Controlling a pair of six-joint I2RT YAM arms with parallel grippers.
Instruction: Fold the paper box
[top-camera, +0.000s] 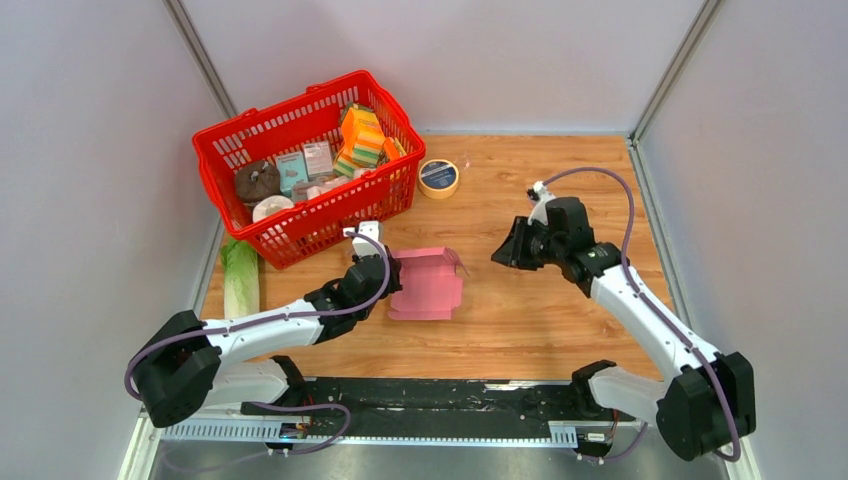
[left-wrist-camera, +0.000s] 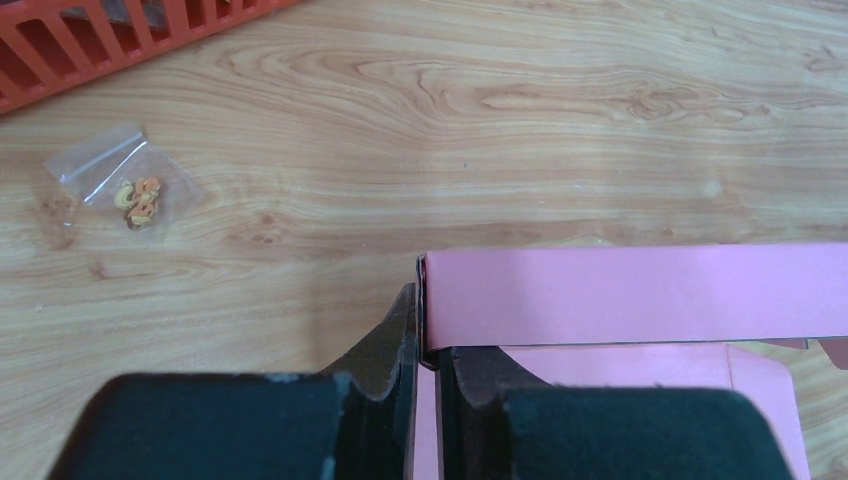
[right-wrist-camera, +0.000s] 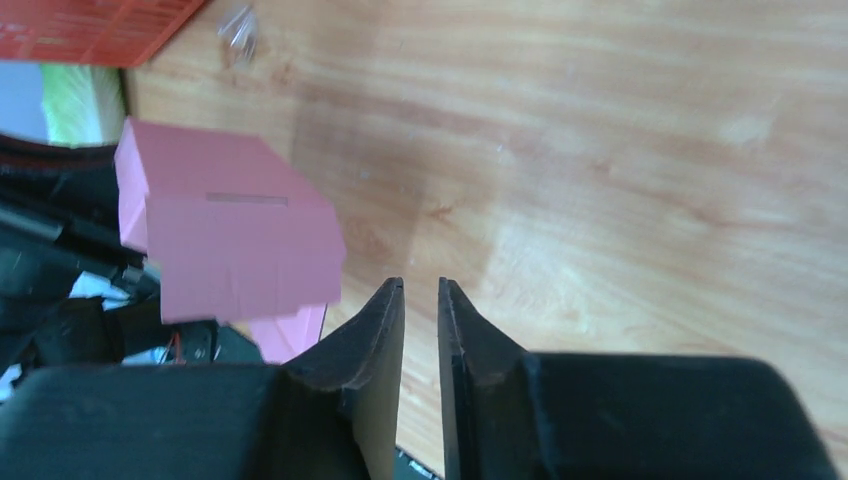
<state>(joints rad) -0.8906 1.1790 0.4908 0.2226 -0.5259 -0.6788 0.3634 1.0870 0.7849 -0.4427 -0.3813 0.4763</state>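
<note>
The pink paper box (top-camera: 428, 285) is held partly folded above the wooden table, its back wall raised. My left gripper (top-camera: 392, 272) is shut on the box's left edge; in the left wrist view the fingertips (left-wrist-camera: 405, 325) pinch the corner of the upright pink card (left-wrist-camera: 630, 295). My right gripper (top-camera: 505, 250) hovers to the right of the box, apart from it. In the right wrist view its jaws (right-wrist-camera: 421, 285) stand slightly open with only bare wood between them. The box (right-wrist-camera: 240, 245) shows up and to their left.
A red basket (top-camera: 320, 220) full of small packs stands at the back left. A yellow tape roll (top-camera: 439, 177) lies beside it, and a cabbage (top-camera: 240, 278) at the table's left edge. A small clear bag (left-wrist-camera: 125, 185) lies near the basket.
</note>
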